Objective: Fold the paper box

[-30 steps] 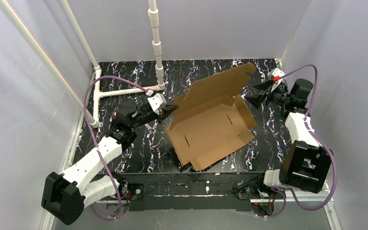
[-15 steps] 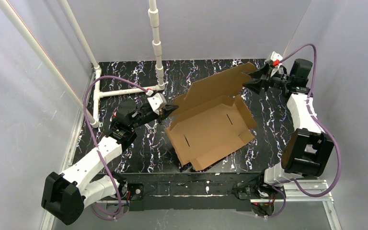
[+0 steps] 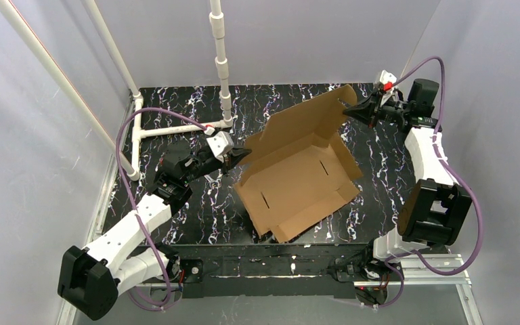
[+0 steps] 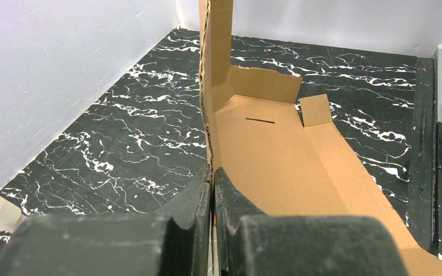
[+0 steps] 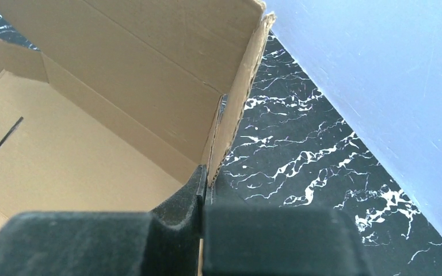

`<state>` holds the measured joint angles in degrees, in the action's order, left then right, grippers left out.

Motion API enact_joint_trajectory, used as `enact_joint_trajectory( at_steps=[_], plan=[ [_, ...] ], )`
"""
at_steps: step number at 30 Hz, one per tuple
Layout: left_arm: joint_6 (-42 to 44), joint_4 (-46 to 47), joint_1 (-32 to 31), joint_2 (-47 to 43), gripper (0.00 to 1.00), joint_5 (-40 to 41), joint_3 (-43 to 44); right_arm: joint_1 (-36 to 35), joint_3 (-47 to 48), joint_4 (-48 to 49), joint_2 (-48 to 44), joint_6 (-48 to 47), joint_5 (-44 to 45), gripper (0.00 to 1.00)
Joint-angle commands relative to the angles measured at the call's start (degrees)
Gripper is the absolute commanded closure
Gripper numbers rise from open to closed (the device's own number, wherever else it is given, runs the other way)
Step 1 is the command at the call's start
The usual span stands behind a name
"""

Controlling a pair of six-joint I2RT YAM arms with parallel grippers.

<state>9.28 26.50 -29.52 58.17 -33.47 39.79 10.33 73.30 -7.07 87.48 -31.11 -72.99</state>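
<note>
The brown cardboard paper box (image 3: 301, 176) lies partly folded mid-table, its base flat and its large rear panel (image 3: 308, 118) raised at an angle. My left gripper (image 3: 244, 154) is shut on the panel's left edge; in the left wrist view the corrugated edge (image 4: 209, 115) runs up from between the pinched fingers of that gripper (image 4: 213, 175). My right gripper (image 3: 347, 108) is shut on the panel's far right corner; in the right wrist view the cardboard edge (image 5: 239, 98) enters between the closed fingers of that gripper (image 5: 206, 178). The box base (image 5: 63, 161) with a slit shows on the left.
A white pipe frame (image 3: 220, 61) stands at the back left, with a crossbar (image 3: 176, 128) lying on the black marbled table (image 3: 196, 196). Grey walls enclose the table on three sides. The arm bases and a black rail (image 3: 271, 261) line the near edge.
The right arm swung up and back to the raised panel's right corner, and its gripper went from open to shut on that edge. The left gripper kept its grip and stayed put.
</note>
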Motion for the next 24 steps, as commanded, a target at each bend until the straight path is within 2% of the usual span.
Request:
enact_joint_trajectory(
  at_steps=[1, 4, 5, 6, 12, 15, 18, 22, 24],
  plan=[
    [-0.1, 2.0, -0.2, -2.1, 1.0, -0.5, -0.3, -0.9, 3.4, -6.6, -0.4, -5.7, -0.6, 0.99],
    [-0.9, 2.0, -0.2, -2.3, 0.99, 0.1, -0.6, -0.8, 3.6, -8.2, -0.8, -7.3, 1.4, 0.99],
    [-1.4, 2.0, -0.2, -2.5, 0.9, 0.6, -0.7, -0.8, 3.6, -8.7, -1.2, -7.9, 1.8, 0.99],
    [-2.3, 1.9, -0.2, -2.8, 0.77, 1.4, -0.8, -0.8, 3.5, -9.1, -1.5, -8.6, 2.2, 0.99],
    [-11.8, -2.4, 0.3, -5.7, 0.43, 2.8, 0.4, -0.7, 2.9, -8.6, -3.0, -9.0, 3.0, 0.99],
    [-15.0, -11.9, 1.1, -7.4, 0.29, 4.5, 4.5, -0.7, 2.0, -7.9, -3.5, -9.0, 3.0, 0.99],
    [-14.4, -24.4, 1.3, -7.4, 0.14, 8.1, 12.3, -0.7, 0.8, -7.4, -3.6, -9.0, 2.8, 0.99],
    [-11.1, -42.4, 1.3, 0.5, 0.02, 5.8, 29.8, -0.7, 0.0, -7.0, -3.7, -8.8, 2.1, 0.99],
    [-9.6, -49.8, 1.2, 5.7, 0.02, 2.9, 37.6, -0.7, -0.2, -6.9, -3.7, -8.7, 1.8, 0.99]
  ],
)
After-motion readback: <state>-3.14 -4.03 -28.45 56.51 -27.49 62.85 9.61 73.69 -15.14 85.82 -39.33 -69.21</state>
